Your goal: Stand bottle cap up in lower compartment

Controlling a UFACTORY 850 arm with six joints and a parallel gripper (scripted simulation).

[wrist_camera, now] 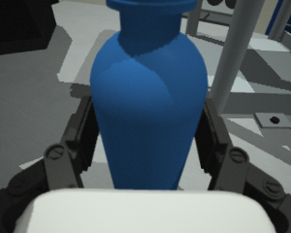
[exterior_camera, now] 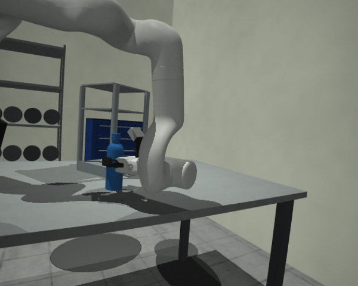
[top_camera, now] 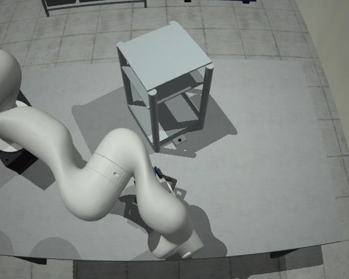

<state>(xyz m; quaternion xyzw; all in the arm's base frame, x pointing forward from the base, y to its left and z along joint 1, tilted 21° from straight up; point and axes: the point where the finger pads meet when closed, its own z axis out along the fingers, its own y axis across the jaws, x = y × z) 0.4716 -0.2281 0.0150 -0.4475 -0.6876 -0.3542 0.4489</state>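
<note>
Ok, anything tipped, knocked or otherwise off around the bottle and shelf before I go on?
Nothing stands out. The bottle stands upright on the table, cap up. The open hand straddles its body, one finger on each side, not gripping it. The shelf stands square, its lower compartment free.

The bottle [wrist_camera: 147, 116] stands between the two fingers of the open gripper [exterior_camera: 113, 162], with a thin gap on each side. The shelf unit [top_camera: 153, 118] stands near, past the bottle. Its front and sides are open between the posts. One front post [wrist_camera: 235, 53] is close to the right of the bottle. The table [top_camera: 259, 168] to the right has wide room.
</note>
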